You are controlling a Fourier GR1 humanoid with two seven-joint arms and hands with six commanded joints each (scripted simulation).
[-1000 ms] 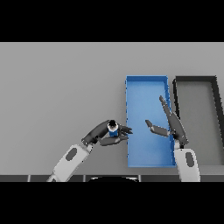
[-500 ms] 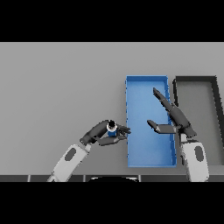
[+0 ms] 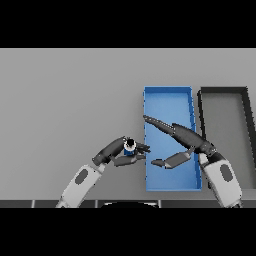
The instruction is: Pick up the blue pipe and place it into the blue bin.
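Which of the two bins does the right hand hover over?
The blue bin, left of the black bin; the right hand stretches open above it.

Small blue pipe (image 3: 129, 148) stands upright just left of the blue bin (image 3: 168, 91); the bin lies open-topped

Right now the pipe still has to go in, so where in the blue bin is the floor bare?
The blue bin's far half is bare. Its near half is bare too, though the right hand stretches open over it. The left hand holds the blue pipe just outside the bin's left wall.
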